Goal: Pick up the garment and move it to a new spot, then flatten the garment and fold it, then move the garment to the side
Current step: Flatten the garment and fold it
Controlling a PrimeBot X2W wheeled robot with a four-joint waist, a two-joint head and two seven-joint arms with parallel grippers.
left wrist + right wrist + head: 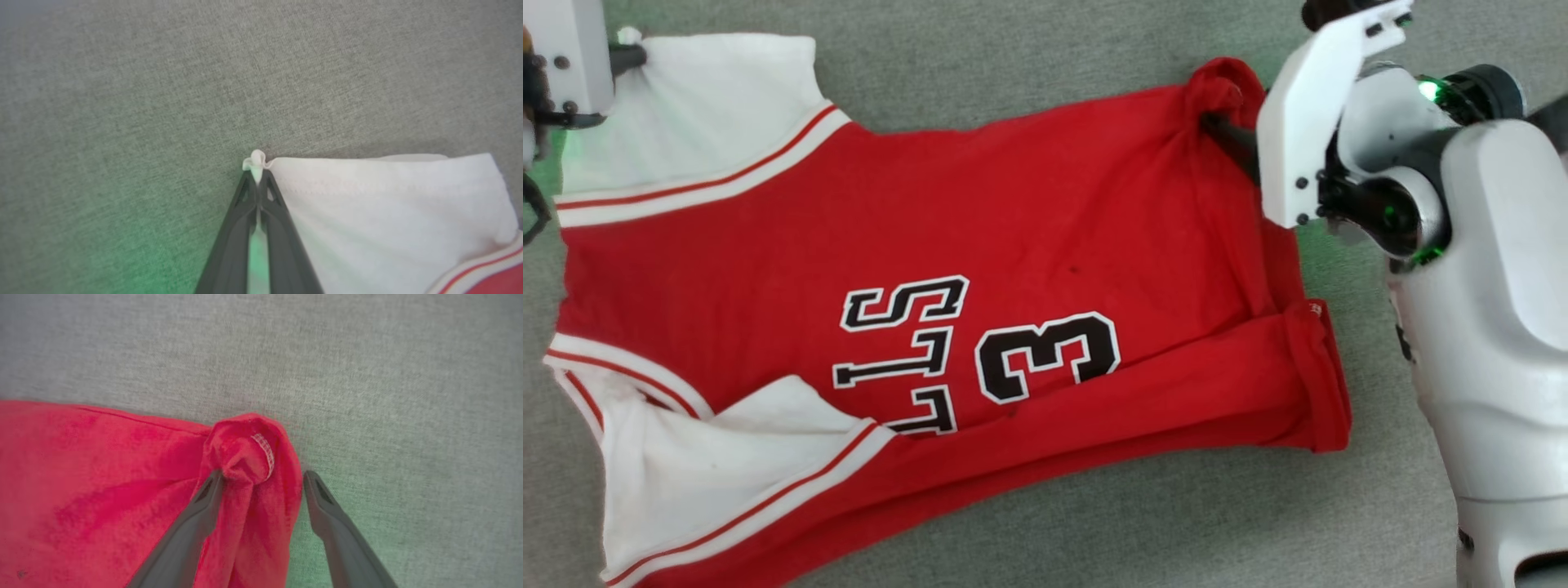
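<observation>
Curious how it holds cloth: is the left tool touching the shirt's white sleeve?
Touching. The left wrist view shows the left tool shut on a corner of the garment, at its white sleeve.

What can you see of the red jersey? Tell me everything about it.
The garment is a soft red jersey with white short sleeves, red-and-white striped trim and black, white-outlined letters and a 3. It lies spread and a little wrinkled on the grey fabric surface, its near long edge folded over part of the print. The left gripper is shut on the tip of one white sleeve; the right gripper stands open astride a bunched red hem corner, one finger touching it.
</observation>
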